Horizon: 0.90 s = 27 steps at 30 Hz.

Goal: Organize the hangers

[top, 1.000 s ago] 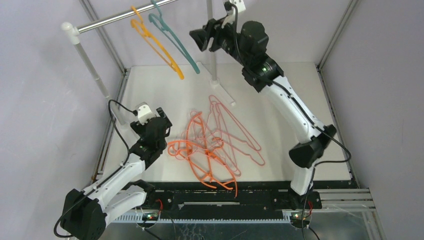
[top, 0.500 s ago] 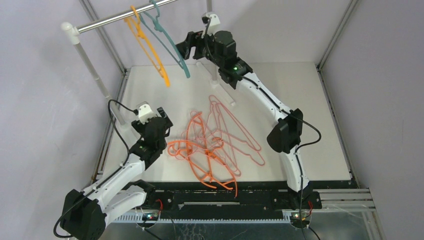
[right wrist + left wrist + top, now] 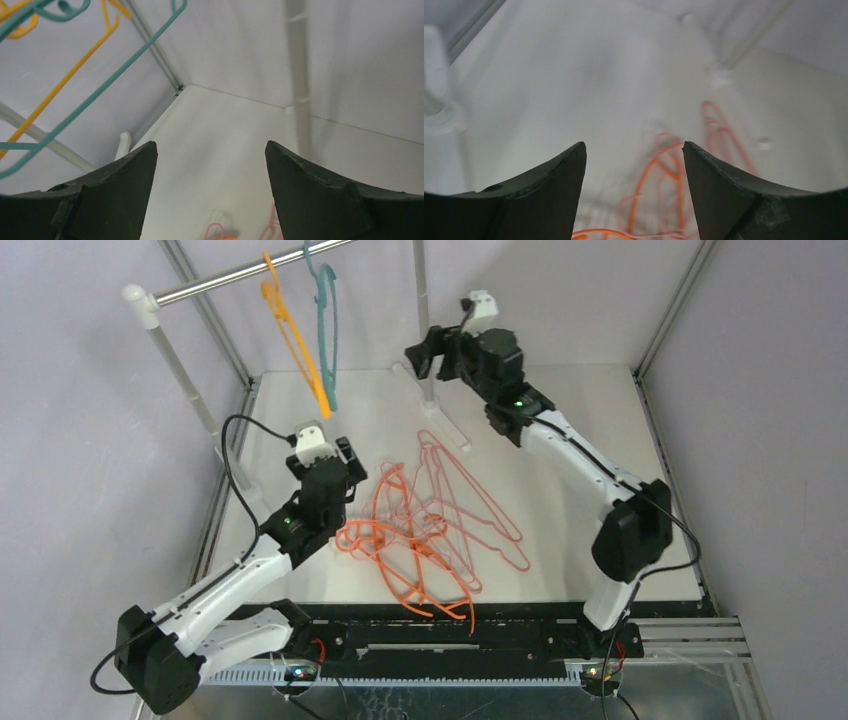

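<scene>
Two hangers hang from the silver rail (image 3: 230,278): a yellow-orange hanger (image 3: 300,350) and a teal hanger (image 3: 327,330). On the white table lies a tangle of bright orange hangers (image 3: 410,565) and pale pink hangers (image 3: 480,510). My left gripper (image 3: 352,472) is open just left of the pile. In the left wrist view an orange hanger (image 3: 659,175) lies blurred beyond the empty left gripper (image 3: 634,150). My right gripper (image 3: 418,352) hangs open and empty to the right of the hung hangers. The right wrist view shows the teal hanger (image 3: 100,90) and the yellow-orange hanger (image 3: 65,85) up left of the right gripper (image 3: 211,147).
White posts carry the rail: one post (image 3: 180,370) at the left, another post (image 3: 425,330) with a foot on the table just behind my right gripper. Metal frame bars run along the enclosure's walls. The table's right half (image 3: 620,440) holds only my right arm and part of the hanger pile.
My right gripper has pulled back from the rail, rightward and lower, with its jaws wider. The teal hanger swung left on the rail. My left arm has advanced toward the pile.
</scene>
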{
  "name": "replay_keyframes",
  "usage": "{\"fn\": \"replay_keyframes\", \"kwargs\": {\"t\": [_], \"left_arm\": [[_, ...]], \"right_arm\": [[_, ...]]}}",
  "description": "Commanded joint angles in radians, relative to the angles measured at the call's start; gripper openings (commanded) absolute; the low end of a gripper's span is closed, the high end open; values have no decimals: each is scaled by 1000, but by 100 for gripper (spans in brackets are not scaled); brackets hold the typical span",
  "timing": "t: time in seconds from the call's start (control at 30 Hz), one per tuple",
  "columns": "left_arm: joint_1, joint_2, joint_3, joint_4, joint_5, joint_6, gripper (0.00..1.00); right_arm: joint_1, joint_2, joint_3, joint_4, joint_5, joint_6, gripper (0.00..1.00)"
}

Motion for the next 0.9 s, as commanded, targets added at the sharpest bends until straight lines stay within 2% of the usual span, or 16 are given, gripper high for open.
{"fn": "replay_keyframes", "kwargs": {"t": [0.0,0.23,0.37,0.47,0.57,0.7,0.87], "left_arm": [[-139,6,203,-79,-41,36,75],[-310,126,419,-170,6,75,76],[-319,200,515,-133,20,116,77],[-319,281,619,-76,-12,229,77],[-307,379,739,-11,-53,354,68],[-252,480,862,46,-4,440,55],[-120,535,924,108,106,449,54]], "right_arm": [[-47,-164,-118,121,31,-6,87],[-99,-274,-272,150,41,5,88],[-123,-303,-305,149,27,14,88],[-135,-326,-327,152,30,14,88],[-152,-347,-348,156,27,27,88],[-169,-371,-379,160,19,41,88],[-188,-400,-420,144,9,40,88]]}}
